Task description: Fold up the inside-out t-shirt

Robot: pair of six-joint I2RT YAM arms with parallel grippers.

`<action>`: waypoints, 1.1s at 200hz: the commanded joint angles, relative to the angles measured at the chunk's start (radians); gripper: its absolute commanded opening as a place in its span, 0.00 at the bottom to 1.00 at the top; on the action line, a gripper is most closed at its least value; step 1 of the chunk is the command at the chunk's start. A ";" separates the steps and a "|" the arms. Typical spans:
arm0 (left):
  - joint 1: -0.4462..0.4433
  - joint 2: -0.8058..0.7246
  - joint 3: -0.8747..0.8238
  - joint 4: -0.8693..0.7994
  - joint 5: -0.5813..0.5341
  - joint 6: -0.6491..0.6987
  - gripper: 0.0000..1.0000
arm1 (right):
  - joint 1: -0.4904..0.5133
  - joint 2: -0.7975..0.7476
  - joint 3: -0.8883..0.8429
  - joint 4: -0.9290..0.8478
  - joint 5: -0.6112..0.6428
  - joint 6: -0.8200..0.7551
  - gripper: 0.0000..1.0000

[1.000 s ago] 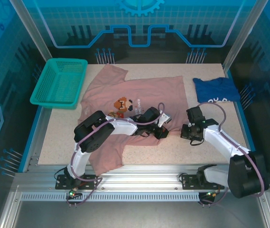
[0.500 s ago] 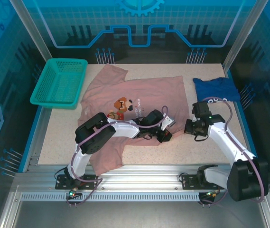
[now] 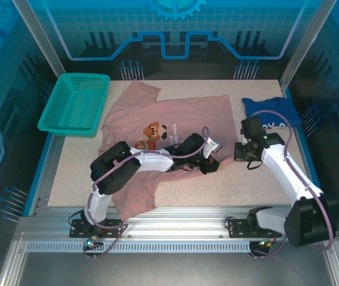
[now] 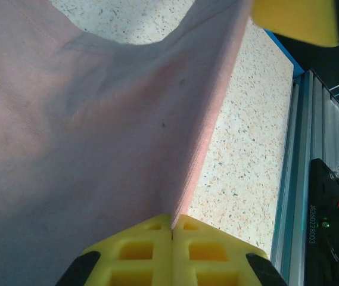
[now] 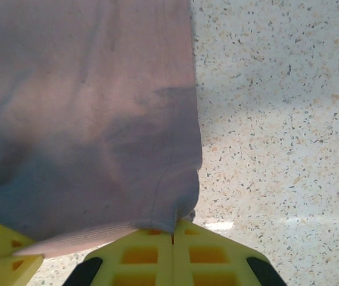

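Both hands pinch the hem of the inside-out t-shirt [image 3: 181,119], pressed together on cloth: left hand [image 4: 172,221] on an edge, right hand [image 5: 173,229] on a corner, shirt spreading beyond them. Such shallow bites could slip under uneven pulling.

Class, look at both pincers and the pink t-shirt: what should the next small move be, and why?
Probably raise both pincers together, lifting the held edge off the table. The left pincer is shut on the hem of the inside-out t-shirt, the right pincer is shut on a corner, and the rest lies spread out, ready to fold over.
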 commanded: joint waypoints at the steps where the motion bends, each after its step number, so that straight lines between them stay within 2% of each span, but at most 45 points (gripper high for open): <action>1: 0.001 0.028 -0.002 -0.017 0.028 -0.009 0.00 | 0.009 0.044 0.024 0.000 0.042 -0.017 0.00; 36: -0.001 0.043 -0.006 -0.018 0.026 -0.002 0.00 | -0.009 0.068 0.008 0.018 -0.012 -0.001 0.14; 67: -0.007 0.046 -0.015 -0.020 0.026 0.005 0.00 | -0.072 0.047 -0.041 0.044 -0.139 0.017 0.28; 95: -0.011 0.049 -0.020 -0.021 0.028 0.008 0.00 | -0.138 0.014 -0.120 0.081 -0.269 0.050 0.38; 148: -0.019 0.054 -0.025 -0.013 0.029 0.018 0.00 | -0.209 0.003 -0.194 0.183 -0.414 0.114 0.43; 185: -0.028 0.058 -0.027 -0.011 0.024 0.031 0.00 | -0.206 0.098 -0.155 0.245 -0.403 0.136 0.44; 220: -0.042 0.070 -0.031 -0.004 0.019 0.031 0.00 | -0.159 0.180 -0.127 0.272 -0.357 0.159 0.44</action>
